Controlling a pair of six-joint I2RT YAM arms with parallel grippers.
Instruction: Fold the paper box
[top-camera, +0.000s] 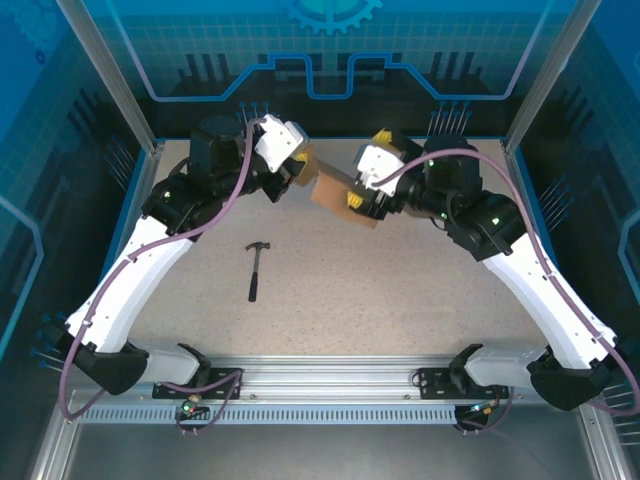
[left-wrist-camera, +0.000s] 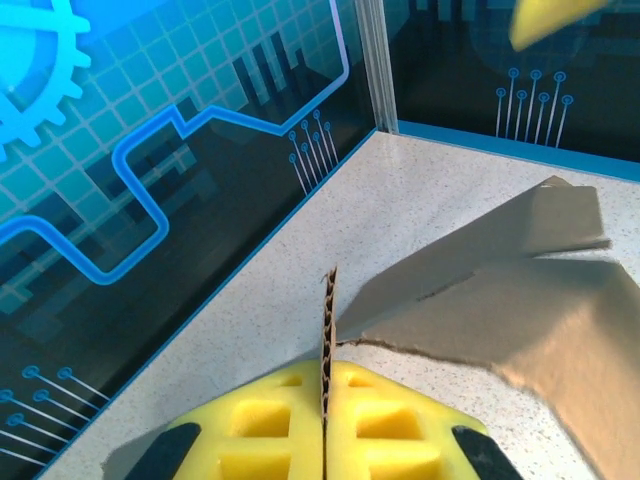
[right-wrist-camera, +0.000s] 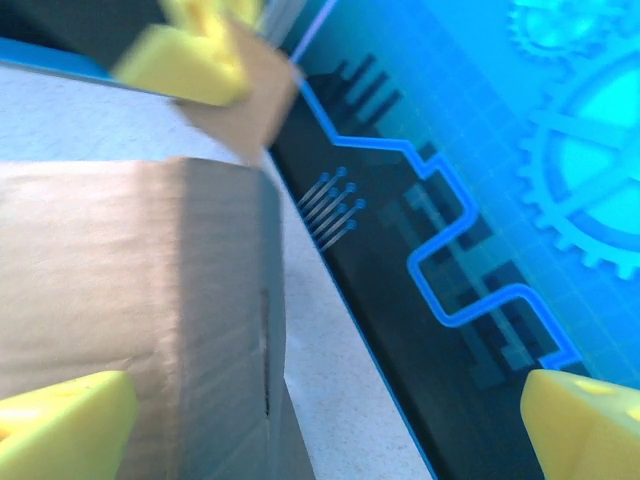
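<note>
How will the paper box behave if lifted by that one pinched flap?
Probably light: the paper box is thin corrugated board, its fluted edge showing in the shut left gripper. Likely floppy at the creases: its panels sit at different angles, so it may hinge and sag rather than lift rigidly. The ragged edge beside the pinch hints it could tear.

The paper box (left-wrist-camera: 520, 320) is matt brown corrugated cardboard, and its raw fluted edge shows where it sits in the left claw (left-wrist-camera: 327, 390). The pads (left-wrist-camera: 260, 420) look like matt yellow moulded plastic or rubber. Beyond the claw, the bench (left-wrist-camera: 440, 190) is pale, speckled, smooth and matt.
</note>
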